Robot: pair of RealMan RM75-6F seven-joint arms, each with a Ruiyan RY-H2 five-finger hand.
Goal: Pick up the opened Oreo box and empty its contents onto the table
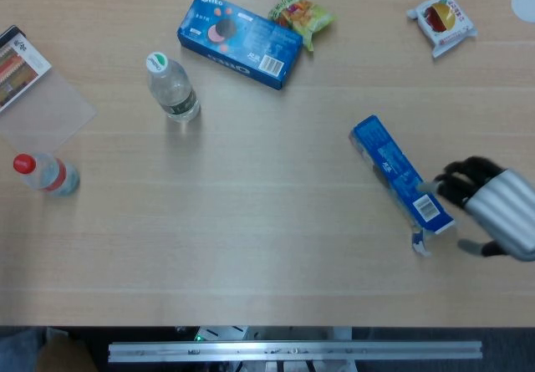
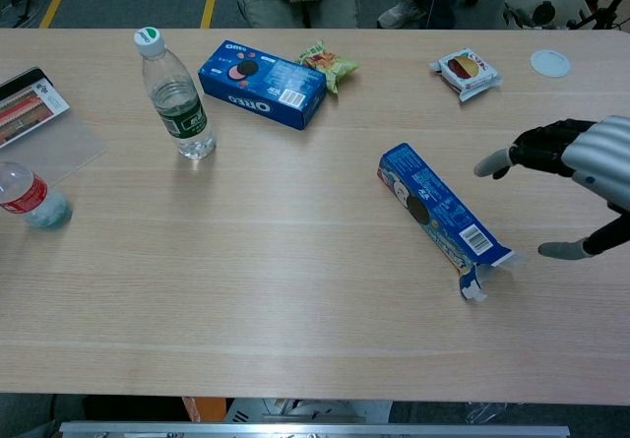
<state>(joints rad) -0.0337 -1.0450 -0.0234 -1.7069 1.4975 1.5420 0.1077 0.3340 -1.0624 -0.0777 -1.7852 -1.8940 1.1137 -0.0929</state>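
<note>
Table (image 1: 251, 221) was pale matt wood-grain laminate; opened Oreo box (image 1: 401, 184) looked like glossy printed cardboard w/ torn flap; right hand (image 1: 493, 213) had ribbed silver shell, black fingers; bottles clear plastic.

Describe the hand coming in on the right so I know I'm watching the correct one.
Only the right hand shows. Its back is a ribbed, silver-grey metallic shell; its fingers are black, and in the chest view end in light grey tips. No cables, markings or sleeve are visible, and the arm is out of frame.
</note>
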